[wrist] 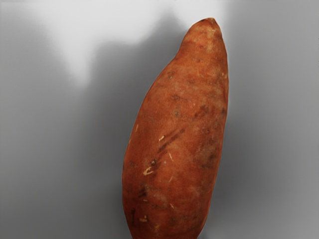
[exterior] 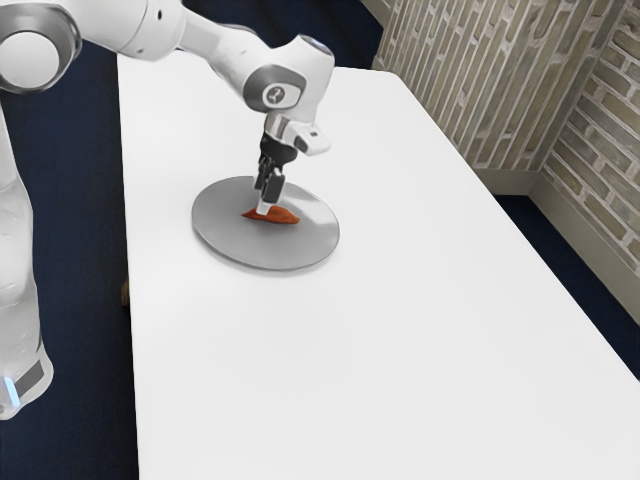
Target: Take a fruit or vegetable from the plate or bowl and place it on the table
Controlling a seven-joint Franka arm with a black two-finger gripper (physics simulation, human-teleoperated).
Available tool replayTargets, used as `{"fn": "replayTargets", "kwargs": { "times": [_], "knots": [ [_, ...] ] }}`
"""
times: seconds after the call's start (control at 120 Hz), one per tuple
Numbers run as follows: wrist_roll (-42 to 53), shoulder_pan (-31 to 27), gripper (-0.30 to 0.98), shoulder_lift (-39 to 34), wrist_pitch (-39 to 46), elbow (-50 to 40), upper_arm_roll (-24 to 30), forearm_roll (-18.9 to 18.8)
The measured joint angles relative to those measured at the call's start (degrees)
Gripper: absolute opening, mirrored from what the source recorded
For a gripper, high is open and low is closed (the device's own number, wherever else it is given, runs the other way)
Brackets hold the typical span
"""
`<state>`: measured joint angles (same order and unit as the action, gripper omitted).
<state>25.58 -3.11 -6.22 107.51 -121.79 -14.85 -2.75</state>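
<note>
Floor (exterior: 80, 380) on the exterior view's left is dark navy blue, and the glossy white robot arm (exterior: 15, 255) stands over there, then stretches across the table. Next over, a small brown thing (exterior: 125, 293) sits right by the table's long edge on the arm's side, mostly hidden so no clue what it is. Then you get the smooth white table (exterior: 370, 360) with a round, flat grey plate (exterior: 225, 240) on it, closer to that same long edge than to the opposite one. The orangey-brown sweet potato (exterior: 285, 216) is lying on the plate, around the middle and well in from the rim. The wrist view has it up close: tapered end, dark blotches, a few little pale nicks, plus a soft shadow on the plate beside it. The black two-finger gripper (exterior: 267, 203) is right down at the potato, pointing downward, but honestly I can't tell if it's grasping it or not. Over on the exterior view's right there's a tan and grey brick wall (exterior: 480, 90) with a beige baseboard (exterior: 590, 250), beyond the table's other long edge.
</note>
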Motion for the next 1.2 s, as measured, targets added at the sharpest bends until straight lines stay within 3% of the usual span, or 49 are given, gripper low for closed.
{"fn": "replayTargets", "kwargs": {
  "times": [1.033, 1.2],
  "knots": [
    [3.0, 0.5, 0.69, 3.7, 4.4, -0.1, 0.4, 2.1],
    [3.1, 0.5, 0.56, 3.9, 5.0, -0.2, 0.4, 2.3]
  ]
}}
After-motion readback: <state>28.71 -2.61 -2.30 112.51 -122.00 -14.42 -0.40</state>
